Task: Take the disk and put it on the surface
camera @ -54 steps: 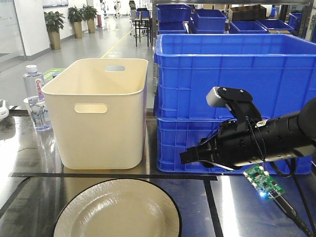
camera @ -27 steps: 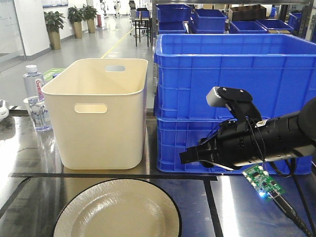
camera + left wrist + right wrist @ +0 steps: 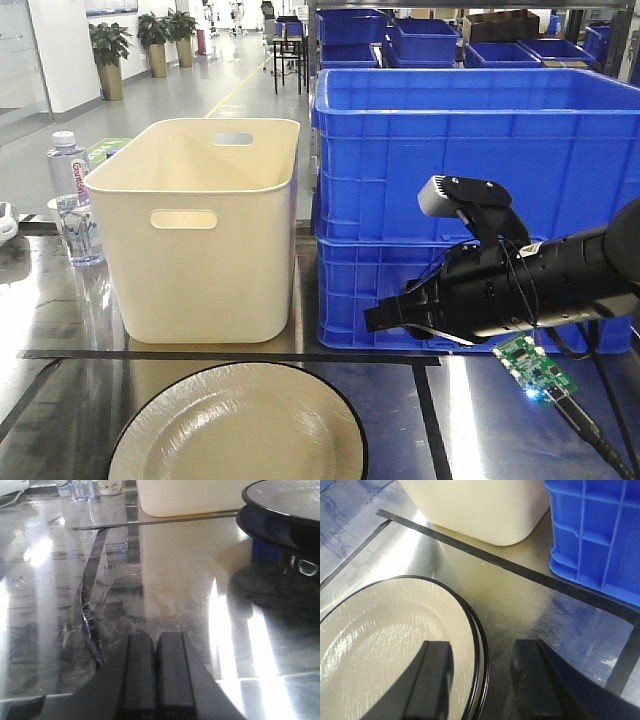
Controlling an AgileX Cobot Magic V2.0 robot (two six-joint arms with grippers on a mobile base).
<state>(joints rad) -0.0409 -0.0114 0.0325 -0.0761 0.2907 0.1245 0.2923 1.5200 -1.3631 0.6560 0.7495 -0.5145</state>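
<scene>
Glossy and dark, the table [image 3: 470,420] in front of you mirrors the hall lights and is crossed by thin black lines. Your disk [image 3: 238,425], a cream plate with a black rim, lies at the near edge of the front view; the right wrist view shows a second black rim just beneath it, so it seems to sit on another plate.

Your right end effector [image 3: 480,680] is half open, one finger [image 3: 431,677] over the disk's right-hand rim and the other over bare table beside it. It grips nothing. The finger does not touch the plate.

Your left end effector [image 3: 156,672] is pressed together and empty, low over a crinkled patch of the table, with the disk [image 3: 287,502] well off to the upper right of its view.

Behind the disk stands a cream bin [image 3: 205,235] with cut-out handles, and just beside that a stack of blue crates [image 3: 470,180]. Both close off the far side of the table. A water bottle [image 3: 72,200] stands at the left of the bin. A small green circuit board [image 3: 535,372] hangs under the right arm [image 3: 510,290], its blue light on and a cable trailing down. Beyond lie a corridor with potted plants [image 3: 110,55] and shelves holding more blue crates.
</scene>
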